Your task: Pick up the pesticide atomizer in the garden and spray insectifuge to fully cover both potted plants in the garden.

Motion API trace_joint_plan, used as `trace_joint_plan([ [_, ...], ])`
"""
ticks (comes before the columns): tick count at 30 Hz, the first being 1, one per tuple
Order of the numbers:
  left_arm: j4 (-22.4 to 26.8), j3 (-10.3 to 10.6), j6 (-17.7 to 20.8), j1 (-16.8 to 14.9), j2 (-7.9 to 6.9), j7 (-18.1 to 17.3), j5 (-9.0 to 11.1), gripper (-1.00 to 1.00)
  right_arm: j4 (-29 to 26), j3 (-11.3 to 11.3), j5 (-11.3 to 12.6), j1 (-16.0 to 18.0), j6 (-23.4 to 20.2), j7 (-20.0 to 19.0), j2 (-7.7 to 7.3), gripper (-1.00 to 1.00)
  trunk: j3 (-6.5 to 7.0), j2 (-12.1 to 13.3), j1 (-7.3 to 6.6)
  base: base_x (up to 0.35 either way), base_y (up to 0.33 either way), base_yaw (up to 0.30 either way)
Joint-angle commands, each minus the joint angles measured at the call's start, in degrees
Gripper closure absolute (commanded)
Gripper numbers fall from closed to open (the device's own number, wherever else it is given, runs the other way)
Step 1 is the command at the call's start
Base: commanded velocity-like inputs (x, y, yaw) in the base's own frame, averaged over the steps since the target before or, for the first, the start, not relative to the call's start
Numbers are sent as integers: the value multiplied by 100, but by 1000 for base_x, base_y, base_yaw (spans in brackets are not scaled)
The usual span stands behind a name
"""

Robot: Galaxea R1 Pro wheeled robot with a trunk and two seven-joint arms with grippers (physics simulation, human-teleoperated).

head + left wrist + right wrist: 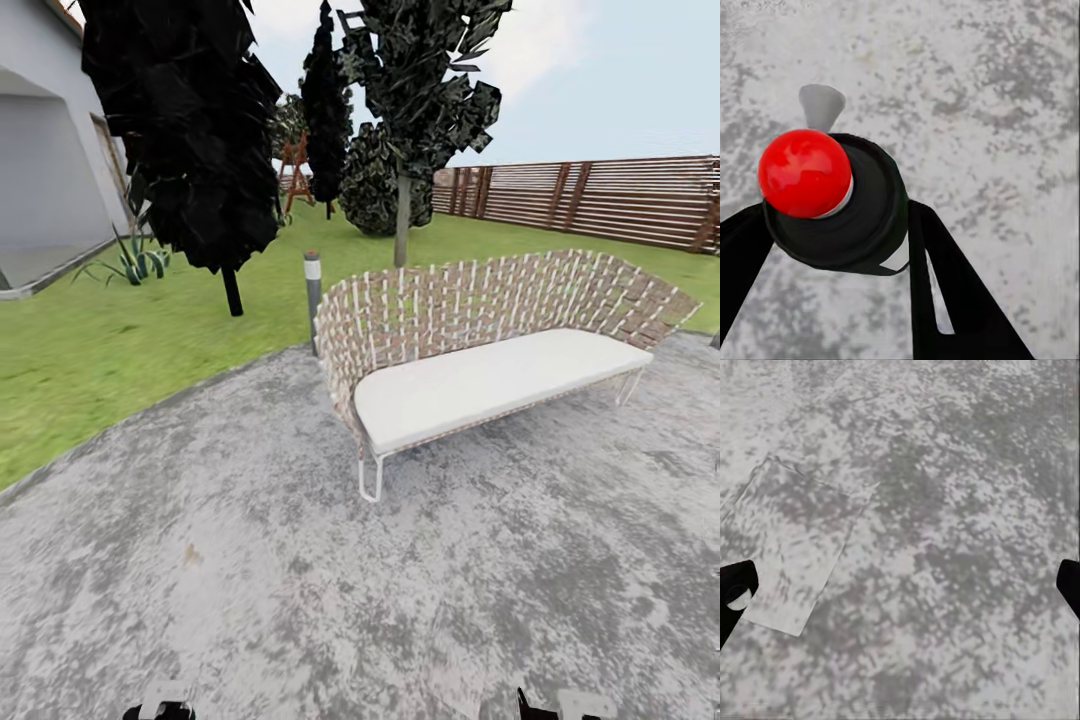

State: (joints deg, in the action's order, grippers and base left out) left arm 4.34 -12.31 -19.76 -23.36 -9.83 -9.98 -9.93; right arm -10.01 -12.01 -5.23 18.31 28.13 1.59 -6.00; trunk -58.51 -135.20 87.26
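Observation:
In the left wrist view my left gripper (832, 240) is shut on the pesticide atomizer (870, 217). It shows from above as a round dark body with a red ball (804, 172) on top and a pale grey nozzle (820, 105). One black finger (952, 300) lies against its side, and the mottled patio is beneath. My right gripper (900, 589) hangs open over bare paving with nothing between its fingertips (735, 589). The potted plants are out of view.
A wicker sofa (480, 340) with a white cushion stands on the grey patio (300, 580) ahead. A grey bollard lamp (313, 295) is behind its left end. Lawn, dark trees (190, 130), a striped agave (140, 262), a slat fence (600, 200) and a house wall lie beyond.

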Motion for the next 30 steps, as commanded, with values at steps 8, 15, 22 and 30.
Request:
trace_joint_plan([
  [8,-1,-52,-19,-2,-2,-21,-53,100,8,-32,-55,5,17,17,2,-100,-25,-2,2,328,-109,-298],
  [15,-3,-52,-19,-2,-2,-21,-53,100,8,-32,-56,5,17,17,2,-100,-42,-2,2,301,-136,-298],
  [22,-3,-52,-19,-2,-2,-21,-53,100,9,-30,-56,5,17,17,2,-100,-60,-2,2,287,-154,-298],
  [30,-3,-52,-19,-2,-2,-21,-50,100,10,-31,-57,5,17,17,2,-100,-79,-2,2,281,-166,-298],
])
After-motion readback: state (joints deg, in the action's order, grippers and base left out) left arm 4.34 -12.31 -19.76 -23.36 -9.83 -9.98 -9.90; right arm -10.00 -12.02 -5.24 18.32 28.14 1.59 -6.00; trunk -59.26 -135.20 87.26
